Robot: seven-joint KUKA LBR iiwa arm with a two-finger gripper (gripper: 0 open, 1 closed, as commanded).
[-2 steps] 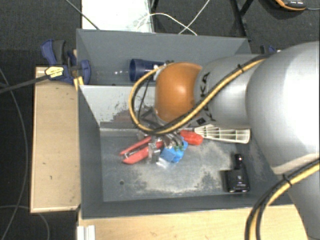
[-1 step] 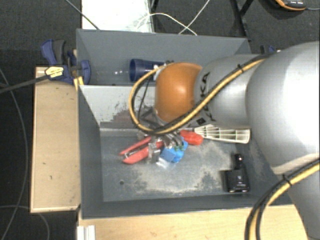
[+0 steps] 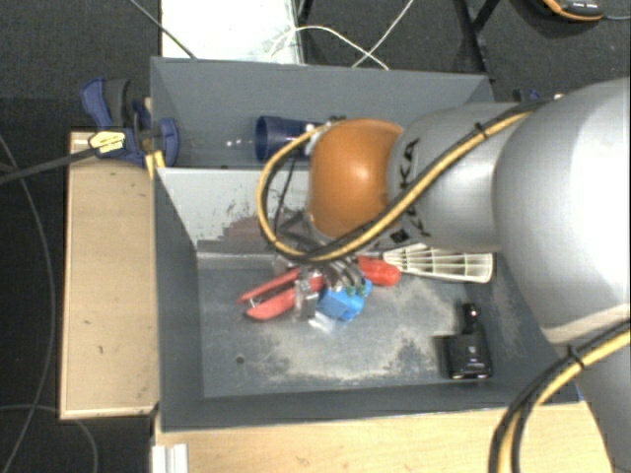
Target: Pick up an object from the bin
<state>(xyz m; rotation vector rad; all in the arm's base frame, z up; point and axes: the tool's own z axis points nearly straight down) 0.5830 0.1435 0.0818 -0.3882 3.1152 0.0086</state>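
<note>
A small blue block [image 3: 342, 304] and a long red flat piece [image 3: 271, 299] lie touching each other near the middle of the bin floor. They are the things closest under the jaws, which sit low over the seam between the two, just below the arm's orange wrist cover [image 3: 350, 175]. Whether the jaws are open or closed I cannot tell, since the wrist and its cables hide them, and nothing can be seen gripped. The red piece's long axis runs from lower left up to the right, so most of it reaches leftward away from the jaws, while the blue block lies just to their right. A pick here likely turns on which of the two falls between the jaws, because they crowd each other. Another red bit [image 3: 380, 272] lies just right of the block, with a white slotted tool [image 3: 439, 262] beyond it. A black device [image 3: 468, 348] sits well apart, toward the lower right of the bin [image 3: 246, 372].
</note>
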